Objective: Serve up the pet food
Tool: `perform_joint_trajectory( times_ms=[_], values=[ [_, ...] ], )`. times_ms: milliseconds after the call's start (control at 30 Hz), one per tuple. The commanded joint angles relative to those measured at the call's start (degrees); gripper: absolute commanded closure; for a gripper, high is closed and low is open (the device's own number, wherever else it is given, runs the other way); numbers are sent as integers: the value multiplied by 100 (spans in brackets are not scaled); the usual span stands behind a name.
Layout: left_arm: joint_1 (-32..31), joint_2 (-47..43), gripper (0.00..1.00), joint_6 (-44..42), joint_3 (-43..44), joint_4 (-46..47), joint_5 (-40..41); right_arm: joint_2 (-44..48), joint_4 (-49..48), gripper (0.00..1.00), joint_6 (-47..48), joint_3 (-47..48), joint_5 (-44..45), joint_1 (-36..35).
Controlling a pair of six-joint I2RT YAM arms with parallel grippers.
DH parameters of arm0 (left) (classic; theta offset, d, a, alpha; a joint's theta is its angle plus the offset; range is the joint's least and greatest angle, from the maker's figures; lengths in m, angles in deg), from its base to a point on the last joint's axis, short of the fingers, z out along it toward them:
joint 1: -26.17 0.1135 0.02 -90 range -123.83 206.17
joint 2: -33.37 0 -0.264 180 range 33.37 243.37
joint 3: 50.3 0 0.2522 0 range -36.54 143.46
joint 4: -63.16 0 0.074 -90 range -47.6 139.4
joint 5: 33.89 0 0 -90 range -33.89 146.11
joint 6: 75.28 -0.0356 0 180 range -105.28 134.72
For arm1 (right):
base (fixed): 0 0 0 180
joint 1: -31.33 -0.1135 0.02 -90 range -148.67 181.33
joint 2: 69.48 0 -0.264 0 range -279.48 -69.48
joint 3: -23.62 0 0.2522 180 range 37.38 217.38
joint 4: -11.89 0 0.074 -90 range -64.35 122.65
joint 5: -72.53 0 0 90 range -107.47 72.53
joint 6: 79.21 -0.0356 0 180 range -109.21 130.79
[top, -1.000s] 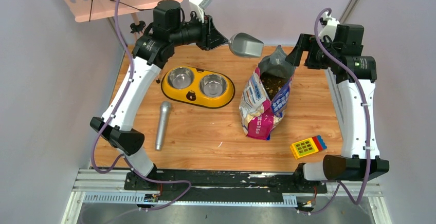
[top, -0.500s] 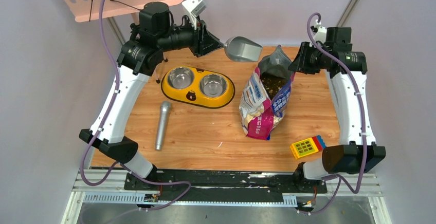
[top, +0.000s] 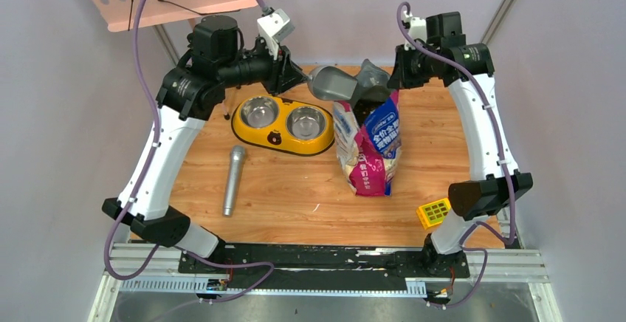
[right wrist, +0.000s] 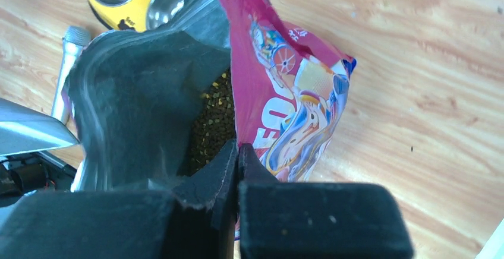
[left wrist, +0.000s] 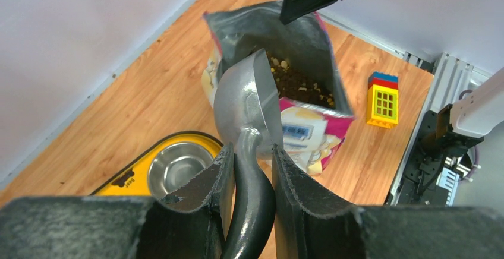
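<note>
The pet food (left wrist: 297, 84) (right wrist: 214, 122) is dark kibble inside the open pink and blue bag (top: 365, 145) (left wrist: 309, 134) (right wrist: 291, 104), which stands nearly upright right of centre. My right gripper (top: 385, 78) (right wrist: 238, 149) is shut on the right rim of the bag's mouth and holds it up. My left gripper (top: 297, 78) (left wrist: 252, 158) is shut on the handle of the grey metal scoop (top: 331, 83) (left wrist: 246, 107) (right wrist: 24, 131). The scoop's empty bowl hangs at the left edge of the bag's mouth, just above the kibble.
The yellow double-bowl feeder (top: 284, 124) (left wrist: 134, 176) (right wrist: 128, 15) lies left of the bag, both steel bowls bare. A silver microphone (top: 234, 178) (right wrist: 68, 63) lies in front of it. A yellow toy block (top: 434, 211) (left wrist: 383, 95) sits by the right arm's base.
My right gripper closed on the bag's rim and drew it to the left, so the bag stands more upright. My left arm brought the scoop over to the bag's mouth.
</note>
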Motion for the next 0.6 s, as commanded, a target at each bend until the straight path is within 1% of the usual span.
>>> perform_joint_trajectory(
  times_ms=[0,67,167,300,400,467,533,567],
  values=[
    [-13,-321,100,-195,230,174,-109,69,-1042,100,315,1084,-250,-396],
    [-16,-307,100,-315,241,145,-83,45,-1050,100,343,1197,-307,-521],
    [-19,-179,100,-350,353,-75,-236,98,-1056,100,396,1069,-387,-699],
    [-78,288,100,-497,640,-645,-98,135,-1099,100,480,989,-401,-888],
    [-138,585,100,-694,704,-708,-42,132,-1121,100,489,1005,-380,-997],
    [-284,725,100,-904,736,-733,47,118,-1130,100,484,1007,-373,-1071],
    [-539,914,100,-1246,824,-939,322,119,-1151,100,461,992,-318,-1176],
    [-635,981,100,-1426,873,-1000,593,118,-1167,100,458,978,-261,-1235]
  ],
)
